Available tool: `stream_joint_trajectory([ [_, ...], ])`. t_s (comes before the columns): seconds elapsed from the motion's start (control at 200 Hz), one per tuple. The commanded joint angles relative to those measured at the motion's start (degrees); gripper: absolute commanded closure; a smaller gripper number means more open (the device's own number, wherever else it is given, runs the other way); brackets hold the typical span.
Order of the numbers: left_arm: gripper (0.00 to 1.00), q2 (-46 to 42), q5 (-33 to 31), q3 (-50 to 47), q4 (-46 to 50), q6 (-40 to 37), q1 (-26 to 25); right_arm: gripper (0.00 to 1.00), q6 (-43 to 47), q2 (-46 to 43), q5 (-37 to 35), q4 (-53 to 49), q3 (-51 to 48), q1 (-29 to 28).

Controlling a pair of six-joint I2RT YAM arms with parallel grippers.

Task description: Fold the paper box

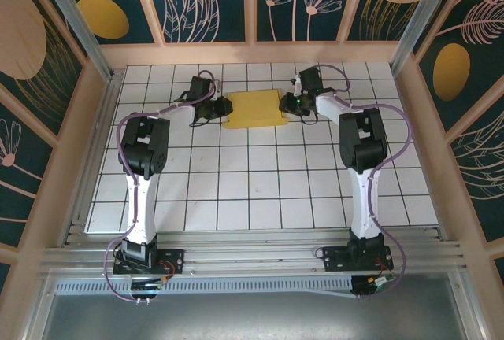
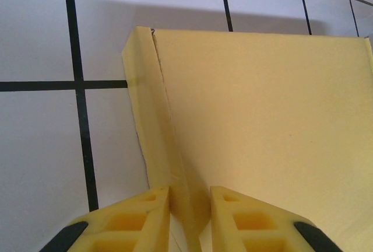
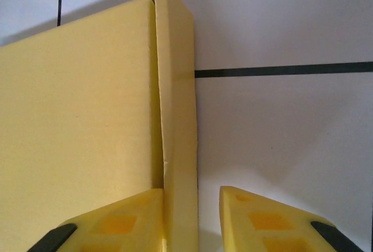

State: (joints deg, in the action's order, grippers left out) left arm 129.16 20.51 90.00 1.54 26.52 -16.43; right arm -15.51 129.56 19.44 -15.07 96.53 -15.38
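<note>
Tiled table (image 1: 260,190), far middle: the box (image 1: 253,109) lies flat, my left claw (image 2: 189,198) pinching its end flap (image 2: 152,118); right claw (image 3: 191,198) straddles the other, slightly open. I'd close it, then crease both together.

front tiles (image 1: 260,190): open | far centre: paper box (image 1: 253,109) blocks (side flaps (image 2: 152,118) raised)

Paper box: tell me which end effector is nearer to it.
Left, narrowly. The left end effector pinches the paper box by its left-edge flap between both fingers; the right end effector straddles the right-edge flap, one finger clear of it.
</note>
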Motion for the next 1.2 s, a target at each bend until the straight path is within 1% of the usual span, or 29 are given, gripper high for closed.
stream_joint_trajectory([
  [0.0, 0.77, 1.8, -0.5, -0.4, 3.9, -1.3, -0.2, 0.72, 0.2, 3.1, -1.2, -0.2, -2.0, -0.4],
  [0.11, 0.76, 1.7, -0.1, -0.7, 3.5, -1.1, -0.2, 0.77, 1.4, 2.7, -3.5, -1.5, -1.9, -0.4],
  [0.19, 0.72, 1.2, 0.4, -1.0, 3.1, -0.8, -0.2, 0.77, 1.2, 0.0, -1.6, -0.6, -2.5, -0.4],
  [0.225, 0.70, 0.8, 0.6, -1.1, 2.9, -0.8, -0.1, 0.75, 0.5, -1.8, 0.0, 0.9, -3.4, -0.4],
  [0.335, 0.60, -0.2, 1.3, -1.0, 2.3, -0.7, -0.1, 0.61, -2.3, -5.5, 3.2, 4.8, -5.1, -0.4],
  [0.4, 0.56, -0.6, 1.5, -0.9, 2.0, -0.5, -0.1, 0.58, -3.0, -4.9, 3.3, 4.6, -4.1, -0.4],
  [0.475, 0.56, -0.9, 1.7, -0.5, 1.8, -0.2, -0.2, 0.59, -3.6, -2.9, 2.9, 3.8, -2.5, -0.3],
  [0.546, 0.55, -0.9, 1.9, -0.2, 1.7, 0.0, -0.2, 0.62, -4.1, -1.1, 4.0, 3.5, -1.4, -0.3],
  [0.691, 0.55, -0.5, 1.6, -0.3, 1.8, 0.0, -0.2, 0.64, -5.1, -0.3, 4.9, 4.5, -1.4, -0.4],
  [0.766, 0.56, -0.4, 0.7, -0.2, 2.4, -0.4, -0.2, 0.64, -4.7, -1.6, 4.3, 3.3, -1.1, -0.3],
  [0.831, 0.56, -0.6, 0.2, -0.2, 3.0, -0.9, -0.2, 0.61, -5.0, -4.0, 2.0, 3.4, -2.2, 0.3],
  [0.906, 0.56, -1.0, -0.4, 0.0, 3.6, -1.3, -0.2, 0.59, -7.0, -7.0, -0.4, 5.7, -5.1, 1.5],
  [1.001, 0.55, -1.5, -0.5, -0.1, 3.6, -1.4, -0.2, 0.59, -9.3, -9.1, -0.9, 9.0, -8.4, 2.5],
  [1.151, 0.55, -1.7, -0.5, 0.8, 4.1, -1.5, -0.2, 0.59, -10.6, -8.5, 2.8, 11.2, -9.0, 2.2],
  [1.196, 0.55, -1.7, -0.4, 1.1, 4.2, -1.5, -0.2, 0.58, -11.5, -8.3, 4.3, 12.7, -9.7, 2.3],
])
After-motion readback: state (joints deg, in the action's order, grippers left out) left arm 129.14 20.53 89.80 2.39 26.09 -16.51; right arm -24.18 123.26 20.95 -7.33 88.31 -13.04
